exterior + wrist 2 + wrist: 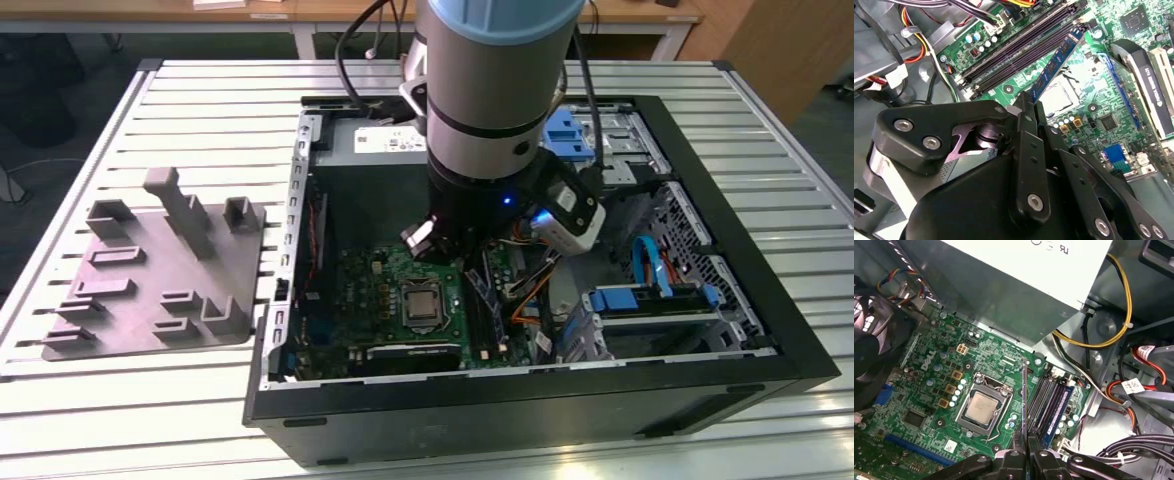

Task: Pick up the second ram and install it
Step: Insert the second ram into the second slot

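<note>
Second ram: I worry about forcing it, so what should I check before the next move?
1. Grip: gripper shut on the second ram: ok.
2. Seated: not ok; it hangs above the green board.
3. Parallel to the RAM slots in the first wrist view: roughly ok.
4. Free slot: ok, the dark ones look empty.
5. Slots free of cables: ok.
6. Slot latches open: cannot tell.

The second ram point(1056, 62), a thin blue-green strip studded with chips, is clamped edge-up at one end in the gripper point(1026, 454). By the exterior view's bearings, it sits just 3 o'clock of the CPU socket point(983, 407).
</note>
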Tool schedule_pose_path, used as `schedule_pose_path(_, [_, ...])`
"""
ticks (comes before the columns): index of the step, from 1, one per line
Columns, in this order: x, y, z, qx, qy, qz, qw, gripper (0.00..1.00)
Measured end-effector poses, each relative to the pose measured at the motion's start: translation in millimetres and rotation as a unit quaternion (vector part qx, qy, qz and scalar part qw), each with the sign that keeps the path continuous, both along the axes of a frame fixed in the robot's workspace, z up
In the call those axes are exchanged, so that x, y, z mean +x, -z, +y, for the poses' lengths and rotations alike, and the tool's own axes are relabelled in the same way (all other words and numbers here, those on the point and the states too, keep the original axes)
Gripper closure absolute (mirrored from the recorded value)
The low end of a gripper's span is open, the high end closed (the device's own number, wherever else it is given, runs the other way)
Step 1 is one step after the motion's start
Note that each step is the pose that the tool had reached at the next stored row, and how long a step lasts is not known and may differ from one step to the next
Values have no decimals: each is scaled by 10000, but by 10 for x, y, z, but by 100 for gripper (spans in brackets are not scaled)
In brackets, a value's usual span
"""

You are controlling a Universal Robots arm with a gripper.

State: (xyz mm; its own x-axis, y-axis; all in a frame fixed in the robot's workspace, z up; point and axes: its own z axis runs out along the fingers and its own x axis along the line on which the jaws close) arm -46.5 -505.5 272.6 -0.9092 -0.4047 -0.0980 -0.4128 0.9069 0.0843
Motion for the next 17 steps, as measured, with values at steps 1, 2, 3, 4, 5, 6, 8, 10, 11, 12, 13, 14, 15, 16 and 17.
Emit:
schedule_pose_path(1, [0,0,0,0,27,0,10000,86])
schedule_pose_path(2, [0,1,0,0,54,0,10000,86])
schedule_pose_path(3, [0,1,0,0,80,0,10000,86])
schedule_pose_path(4, [0,1,0,0,107,0,9999,86])
schedule_pose_path(5, [0,2,0,0,137,0,9999,86])
schedule_pose_path(6, [0,2,0,0,165,0,9999,86])
schedule_pose_path(8, [0,3,0,0,220,0,9998,86])
schedule_pose_path(10, [0,4,0,0,274,0,9996,86])
schedule_pose_path(11, [0,4,0,0,302,0,9995,86])
schedule_pose_path(12, [0,4,0,0,329,0,9995,86])
schedule_pose_path(13, [0,5,0,0,360,0,9994,86])
schedule_pose_path(14, [0,5,0,0,388,0,9992,86])
schedule_pose_path(15, [0,6,0,0,415,0,9991,86])
schedule_pose_path(16, [0,6,0,0,443,0,9990,86])
schedule_pose_path(17, [0,6,0,0,471,0,9989,86])
